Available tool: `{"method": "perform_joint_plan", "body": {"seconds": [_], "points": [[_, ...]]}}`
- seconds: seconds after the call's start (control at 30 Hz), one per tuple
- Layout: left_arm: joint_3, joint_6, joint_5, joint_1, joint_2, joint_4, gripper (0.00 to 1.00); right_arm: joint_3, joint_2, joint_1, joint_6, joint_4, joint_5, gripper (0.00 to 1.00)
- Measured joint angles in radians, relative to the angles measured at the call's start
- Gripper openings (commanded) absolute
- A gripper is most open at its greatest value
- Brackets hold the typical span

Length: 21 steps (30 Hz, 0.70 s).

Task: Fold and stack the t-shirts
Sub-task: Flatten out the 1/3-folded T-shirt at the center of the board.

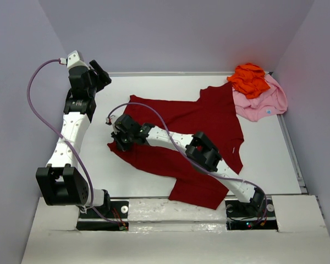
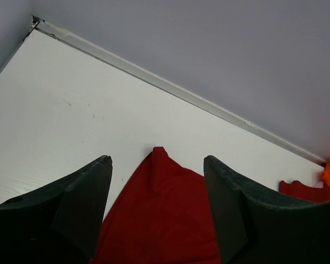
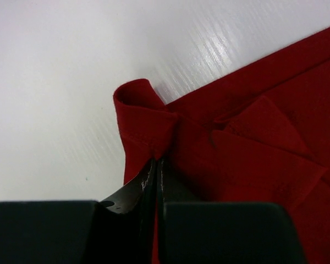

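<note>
My right tool [image 3: 157,165] is pinched tight on the left edge of the dark red cloth short-sleeved t-shirt [image 1: 209,118], which lies spread across the tabletop [image 1: 154,82]; I judge this grip is for lifting that side to fold. My left tool [image 2: 157,160] hangs wide open above its far corner, presumably to take it.

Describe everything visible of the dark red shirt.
The dark red shirt is plain soft cloth with short sleeves, spread mostly flat but wrinkled across the middle of the white table. The right hand is shut on its left edge, where the hem curls up. Its far sleeve lies beside the pink shirt.
</note>
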Motion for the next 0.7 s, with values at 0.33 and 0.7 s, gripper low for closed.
{"method": "perform_joint_plan", "body": {"seconds": [0.33, 0.7], "points": [[0.000, -0.002, 0.002, 0.000, 0.000, 0.000, 0.77, -0.043, -0.016, 0.000, 0.004, 0.039, -0.002, 0.00], [0.000, -0.006, 0.007, 0.000, 0.000, 0.000, 0.77, -0.131, -0.087, 0.009, -0.009, 0.042, -0.007, 0.00]]}}
